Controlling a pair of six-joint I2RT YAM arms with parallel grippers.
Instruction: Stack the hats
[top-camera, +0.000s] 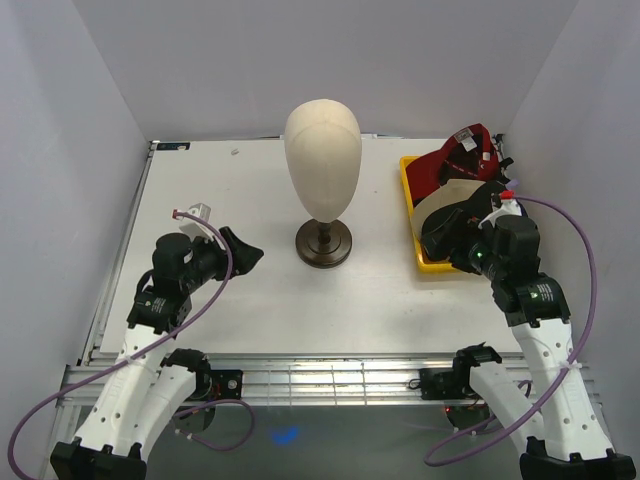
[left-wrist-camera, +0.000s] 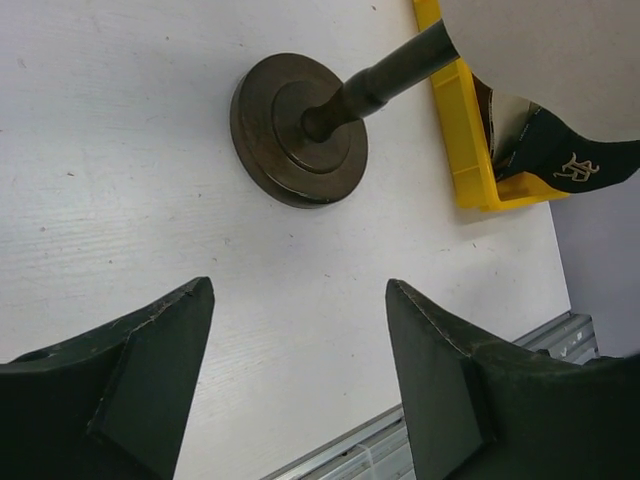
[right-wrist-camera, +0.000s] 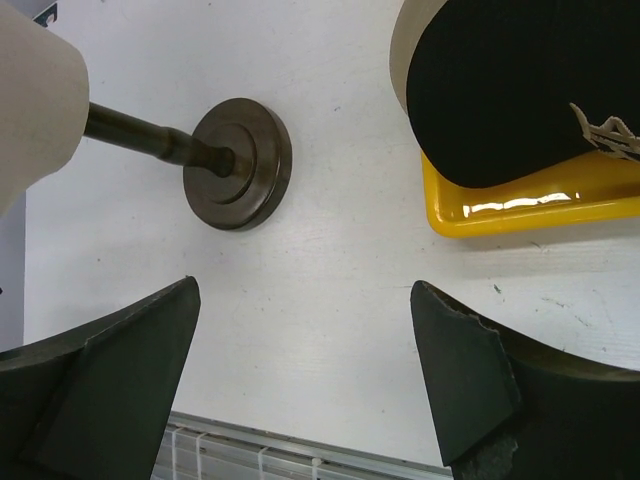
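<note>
Three hats (top-camera: 452, 200) can be told apart in the top view, all piled in one yellow tray (top-camera: 409, 190) at the right side of the table (top-camera: 250, 310). One red cap (top-camera: 462, 152) is seen at the far end, one tan cap (top-camera: 458, 187) in the middle, and one black cap (top-camera: 443, 228) nearest the arms. Whether more are hidden beneath them cannot be told. One pale embroidered emblem is seen on the black cap in each wrist view, and the cap bulges past the tray's rim.

One beige mannequin head (top-camera: 322, 150) is stood upright on one dark round base (top-camera: 323, 246) near the middle of the table, well apart from the tray.

Two grippers are seen, and nothing is held by either. The left gripper (left-wrist-camera: 300, 290) is held over bare table to the left of the base, its two fingers spread wide with only tabletop between them. The right gripper (right-wrist-camera: 305, 290) is held close to the near end of the tray, its two fingers likewise spread wide over bare table. The black cap lies beyond its fingertips and is not touched.
</note>
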